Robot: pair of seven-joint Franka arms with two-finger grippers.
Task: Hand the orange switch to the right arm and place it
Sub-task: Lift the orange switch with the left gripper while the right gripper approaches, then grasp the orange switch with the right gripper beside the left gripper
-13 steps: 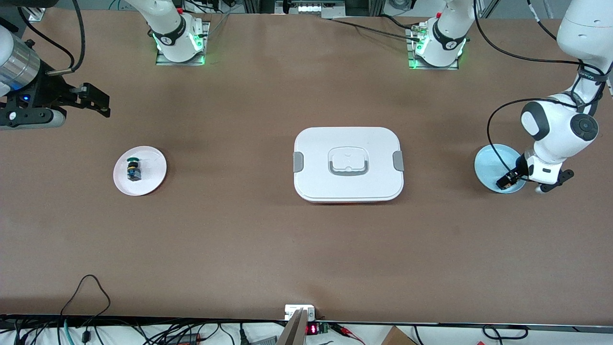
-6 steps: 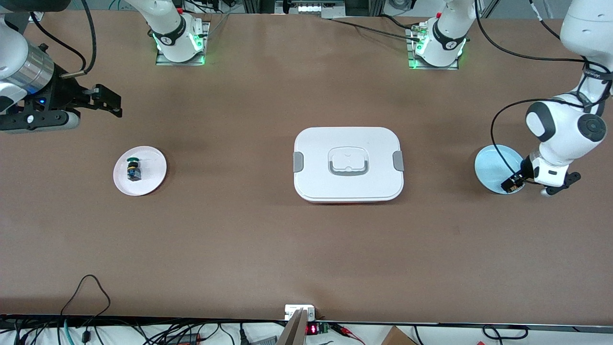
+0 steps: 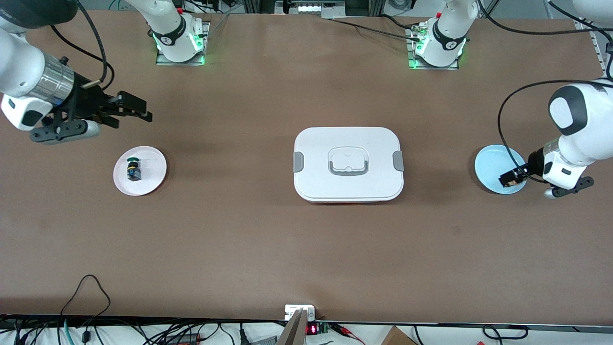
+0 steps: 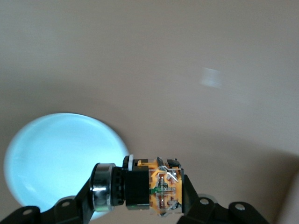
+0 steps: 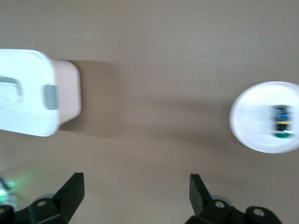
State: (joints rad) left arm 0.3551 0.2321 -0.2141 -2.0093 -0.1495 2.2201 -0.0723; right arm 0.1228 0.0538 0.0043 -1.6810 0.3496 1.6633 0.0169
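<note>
The left gripper (image 3: 508, 179) holds the orange switch (image 4: 161, 190) clamped in its jaws over the blue saucer (image 3: 493, 165), right of frame. The right gripper (image 3: 136, 109), upper left of frame, has jaws apart and is well apart from the switch, past the white lidded container (image 3: 348, 164).

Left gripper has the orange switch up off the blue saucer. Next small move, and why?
Probably carry it toward the table's middle: the left gripper is shut on the small black, orange-topped switch over the light blue round saucer, while the open right gripper waits above the table, near the right arm's end.
</note>
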